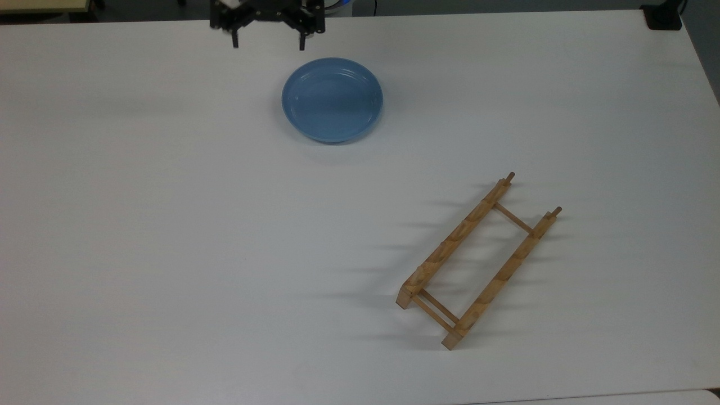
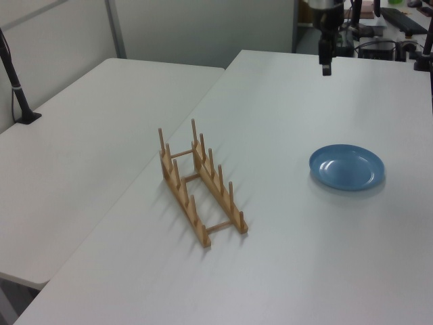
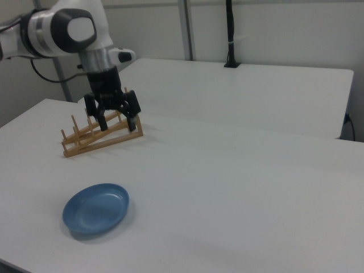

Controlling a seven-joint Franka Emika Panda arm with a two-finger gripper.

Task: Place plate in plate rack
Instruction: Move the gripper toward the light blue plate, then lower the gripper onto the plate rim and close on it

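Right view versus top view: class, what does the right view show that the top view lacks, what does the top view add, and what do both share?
The right view gives the white arm above the tool, and the plate rack's pegs standing upright. The top view gives the rack's two rails and cross dowels, like a ladder. Both share the blue plate flat on the white table, apart from the rack, and the tool open, holding nothing.

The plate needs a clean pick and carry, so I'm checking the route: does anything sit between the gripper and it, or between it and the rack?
Nothing visible. Bare table separates gripper, plate and rack.
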